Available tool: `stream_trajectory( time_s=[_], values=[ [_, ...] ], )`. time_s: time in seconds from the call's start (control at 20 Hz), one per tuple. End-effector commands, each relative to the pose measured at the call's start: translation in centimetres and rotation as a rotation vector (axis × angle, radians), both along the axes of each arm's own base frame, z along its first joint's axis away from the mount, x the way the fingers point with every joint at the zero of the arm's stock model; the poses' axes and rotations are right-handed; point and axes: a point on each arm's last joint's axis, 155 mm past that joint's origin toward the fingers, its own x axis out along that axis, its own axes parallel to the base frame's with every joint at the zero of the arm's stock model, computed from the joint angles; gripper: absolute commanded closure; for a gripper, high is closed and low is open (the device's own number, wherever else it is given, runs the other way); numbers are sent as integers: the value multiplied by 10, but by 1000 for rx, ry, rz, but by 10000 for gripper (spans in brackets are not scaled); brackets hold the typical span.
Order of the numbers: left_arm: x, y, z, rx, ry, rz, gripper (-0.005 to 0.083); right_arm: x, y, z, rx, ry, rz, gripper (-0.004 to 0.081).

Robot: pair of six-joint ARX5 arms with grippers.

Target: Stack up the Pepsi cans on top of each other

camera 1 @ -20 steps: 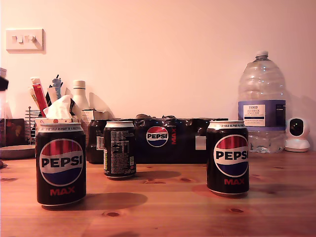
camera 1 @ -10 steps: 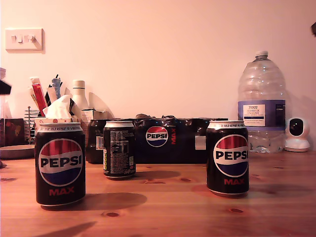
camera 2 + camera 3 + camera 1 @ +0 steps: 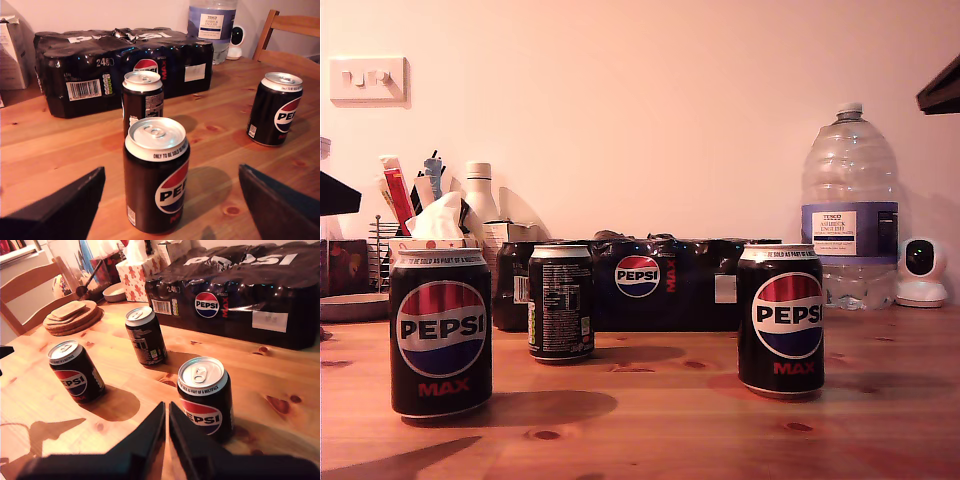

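Pepsi cans: three standing apart on the wooden table

Pepsi cans upright and unstacked, none touching another. First Pepsi can near the camera at the exterior view's left, logo forward. Second Pepsi can farther back, small print showing, just in front of the shrink-wrapped multipack. Third Pepsi can at the exterior view's right, well apart from the other two.

Wooden table under all three. Large water bottle against the wall behind the third can, small white camera beside it. Tissue box and stacked cork coasters at the far left of the exterior view's side of the table.

First gripper spread wide, jaws either side of the first can without touching it; second can and third can beyond. Second gripper nearly closed, fingertips almost meeting, holding nothing, hovering just beside the third can.
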Motion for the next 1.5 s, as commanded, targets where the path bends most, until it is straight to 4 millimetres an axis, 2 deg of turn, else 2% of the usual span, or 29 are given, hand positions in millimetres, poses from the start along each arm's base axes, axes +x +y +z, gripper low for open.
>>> stream_trajectory(
  time_s=[0.0, 0.15, 0.45, 1.05, 1.45],
  values=[
    [1, 0, -10, 20, 18, 0, -2, 1, 3, -8, -1, 9, 10, 782],
    [4, -1, -17, 37, 42, -1, -2, 2, 4, -9, -1, 12, 16, 782],
    [14, -6, -17, 54, 34, -6, -2, -4, 14, -10, -2, 19, 60, 782],
    [41, -18, -42, 75, 78, -7, -2, -2, 17, -1, 10, -17, 70, 782],
    [71, -32, -54, 88, 100, -10, -2, -2, 17, -1, 9, -17, 69, 782]
  ],
)
